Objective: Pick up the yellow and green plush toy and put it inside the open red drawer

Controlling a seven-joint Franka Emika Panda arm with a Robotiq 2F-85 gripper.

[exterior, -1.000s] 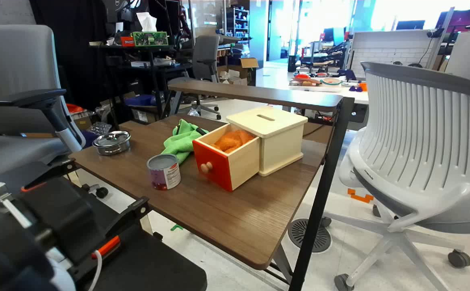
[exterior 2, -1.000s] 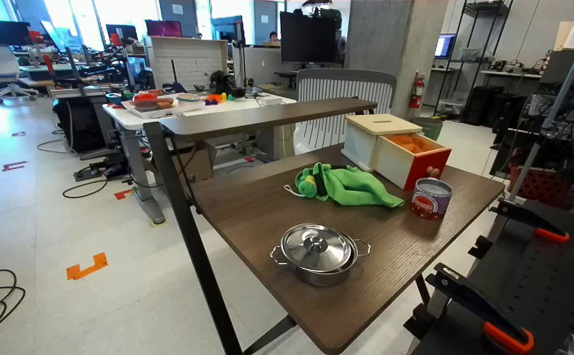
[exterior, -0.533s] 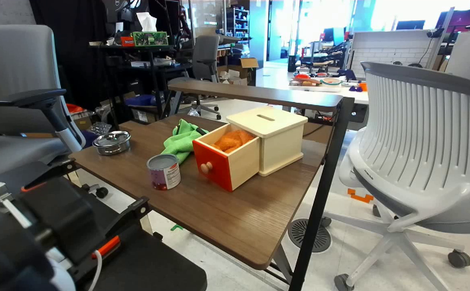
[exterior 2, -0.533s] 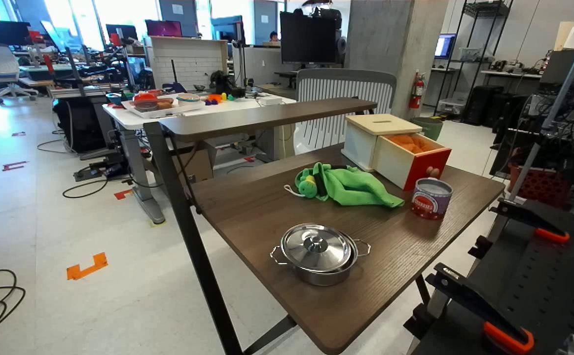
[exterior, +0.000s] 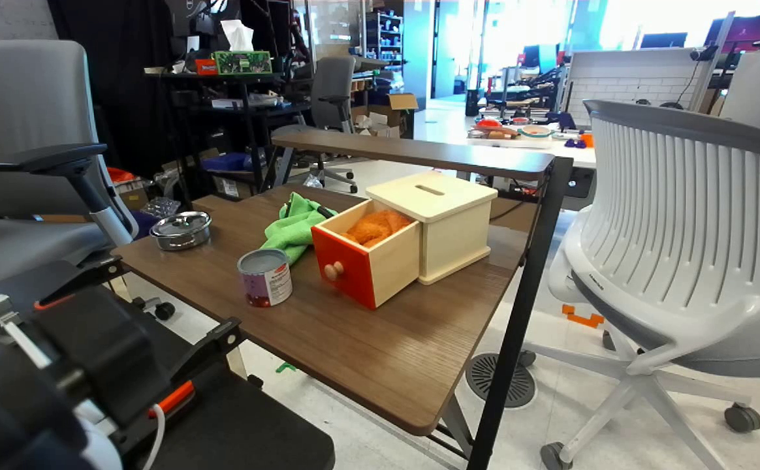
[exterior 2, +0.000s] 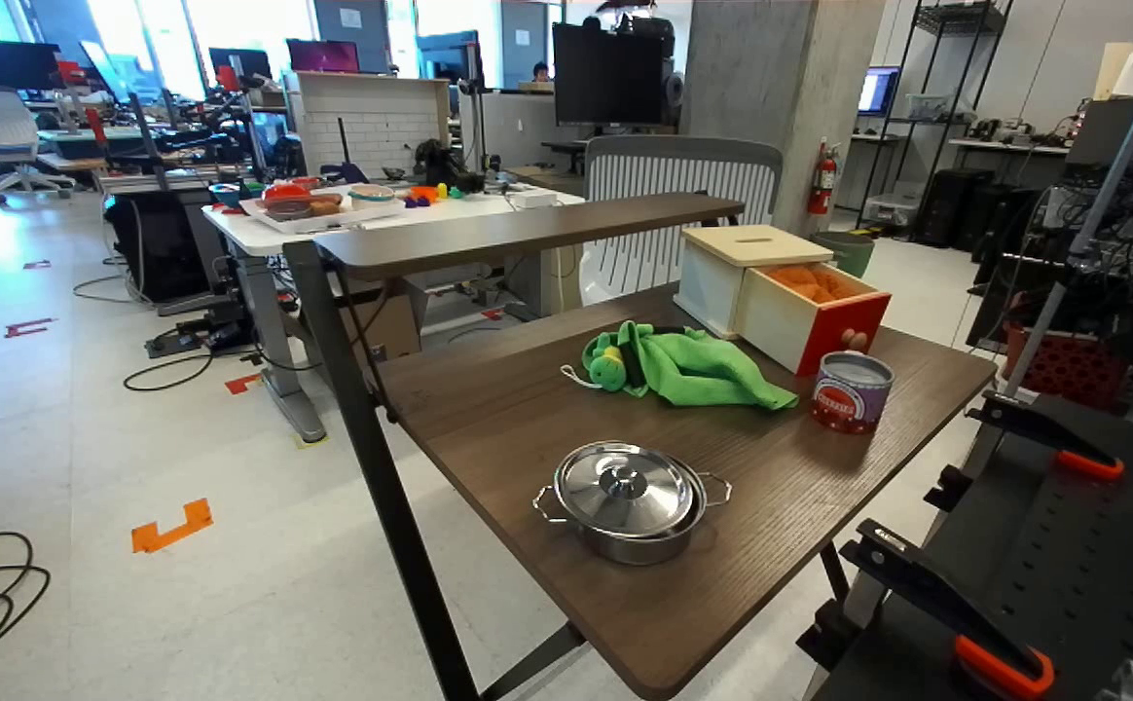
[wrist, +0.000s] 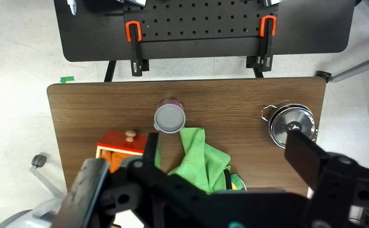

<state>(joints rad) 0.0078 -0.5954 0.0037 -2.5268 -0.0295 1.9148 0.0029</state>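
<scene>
I have the end effector (wrist: 224, 139) above the tabletop (wrist: 108, 107), coming in at the bottom of the wrist view, its two fingers (wrist: 302, 160) spread wide; wood and part of the one yellow and green plush toy (wrist: 200, 161) show in the gap. Toy lies on the tabletop, alongside the red drawer (exterior: 354, 277). Long axis, in an exterior view: roughly crosswise, rounded head (exterior 2: 608, 371) pointing left and away from the drawer, cloth tapering right to a tip just beside the one grey-and-red cup (exterior 2: 851, 394); contact, I cannot tell. Counts: one drawer, standing out of one pale wooden cabinet (exterior: 455, 241), orange fuzzy material (exterior: 377, 227) inside; one lidded metal pot (exterior 2: 630, 506), well apart from the drawer. Farther out I log two black clamps (wrist: 136, 53) at the edge of a black stand (wrist: 203, 50).
</scene>
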